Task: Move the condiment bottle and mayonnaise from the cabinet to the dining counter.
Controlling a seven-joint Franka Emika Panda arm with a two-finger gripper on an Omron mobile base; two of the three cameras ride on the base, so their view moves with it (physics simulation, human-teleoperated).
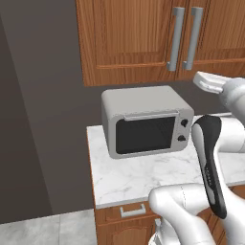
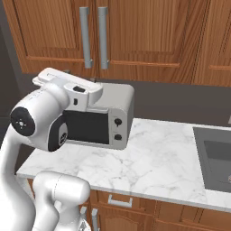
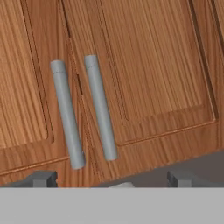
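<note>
The reddish-brown wooden cabinet (image 1: 129, 38) (image 2: 149, 31) (image 3: 153, 65) hangs on the wall with both panelled doors closed. Two long grey bar handles (image 3: 68, 113) (image 3: 100, 107) run side by side along the seam between the doors. My gripper (image 3: 113, 179) is open and holds nothing. It faces the doors a short way off, just below the lower ends of the handles. Both dark fingertips (image 3: 43, 178) stand far apart. The condiment bottle and the mayonnaise are hidden behind the closed doors. The dining counter is out of view.
A grey microwave (image 1: 143, 122) (image 2: 113, 117) stands on the marble worktop (image 1: 143, 177) (image 2: 158, 158) right under the cabinet, below my hand. A sink (image 2: 216, 158) is set into the worktop at the right. Drawers with grey handles (image 1: 132, 210) sit beneath.
</note>
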